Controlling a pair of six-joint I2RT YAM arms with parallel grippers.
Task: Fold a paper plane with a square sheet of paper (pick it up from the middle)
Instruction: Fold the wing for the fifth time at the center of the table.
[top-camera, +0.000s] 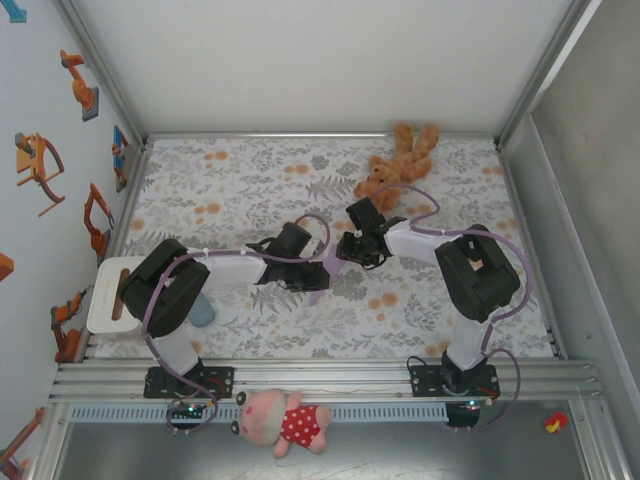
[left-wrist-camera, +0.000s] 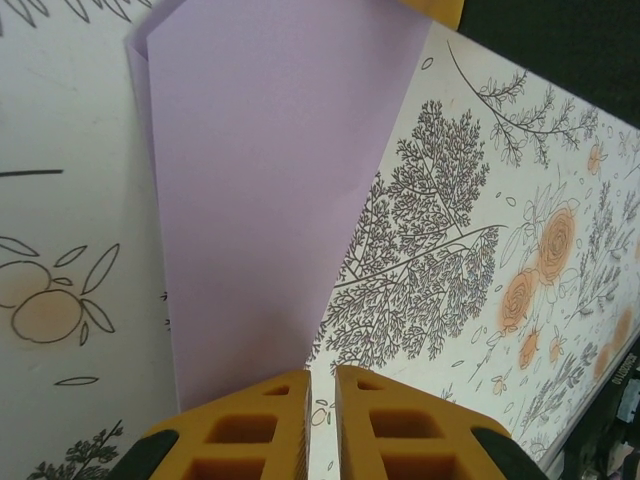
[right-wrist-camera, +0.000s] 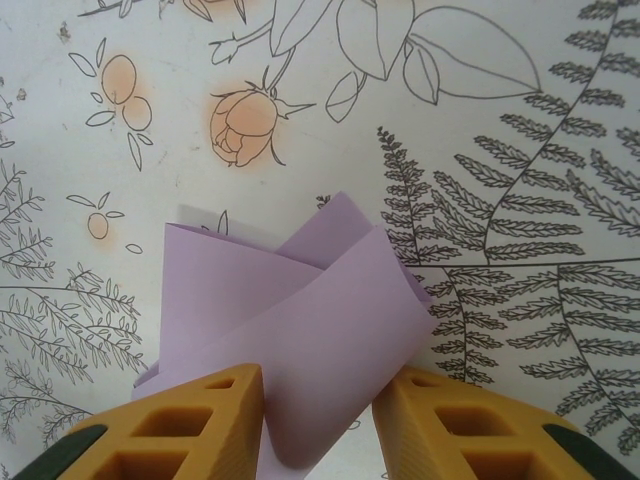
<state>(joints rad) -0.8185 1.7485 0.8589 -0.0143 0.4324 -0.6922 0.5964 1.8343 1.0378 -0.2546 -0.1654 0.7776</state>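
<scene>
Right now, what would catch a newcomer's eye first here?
The pale lilac sheet of paper, partly folded, lies on the table where both grippers meet. Its flaps curl up between the right gripper's spread fingers, while the left gripper's nearly closed fingers sit at its narrower end. A brown teddy bear lies at the far edge.

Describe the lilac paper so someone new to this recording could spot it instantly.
On the floral tablecloth, look mid-table where the left gripper and right gripper meet. The partly folded pale lilac sheet of paper lies between them: thin, plain and smooth, unlike the furry brown teddy bear behind.
</scene>
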